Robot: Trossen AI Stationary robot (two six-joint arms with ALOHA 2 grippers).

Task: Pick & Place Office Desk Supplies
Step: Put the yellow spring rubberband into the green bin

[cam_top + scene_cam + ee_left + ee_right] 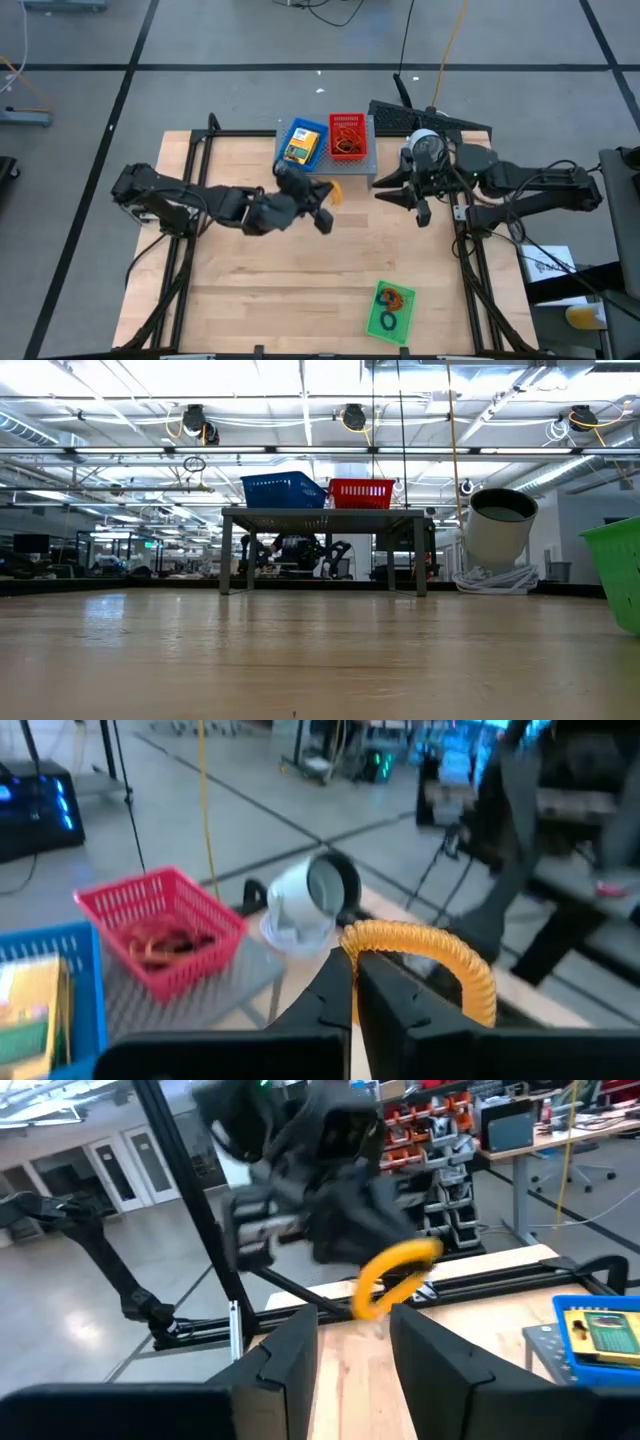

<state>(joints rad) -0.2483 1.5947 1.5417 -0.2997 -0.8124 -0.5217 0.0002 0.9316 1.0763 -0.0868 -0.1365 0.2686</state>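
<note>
Industrial lab: ceiling pipes [320,452], workbenches [560,1140].

Grey floor [250,40], dark floor lines, ceiling lights [150,375], pipes.

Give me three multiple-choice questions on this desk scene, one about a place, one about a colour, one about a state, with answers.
1. Where is the green tray?
A. on the grey shelf
B. on the wooden table, near its front edge
C. in the right gripper

2. What colour is the ring at the left gripper?
A. orange-yellow
B. purple
C. blue

3. How are the right gripper fingers?
A. shut on the ring
B. shut on nothing
C. open

Answers: B, the high view shows it on bare wood, apart from the shelf; A, both wrist views show that colour; C, a clear gap shows between them.
</note>
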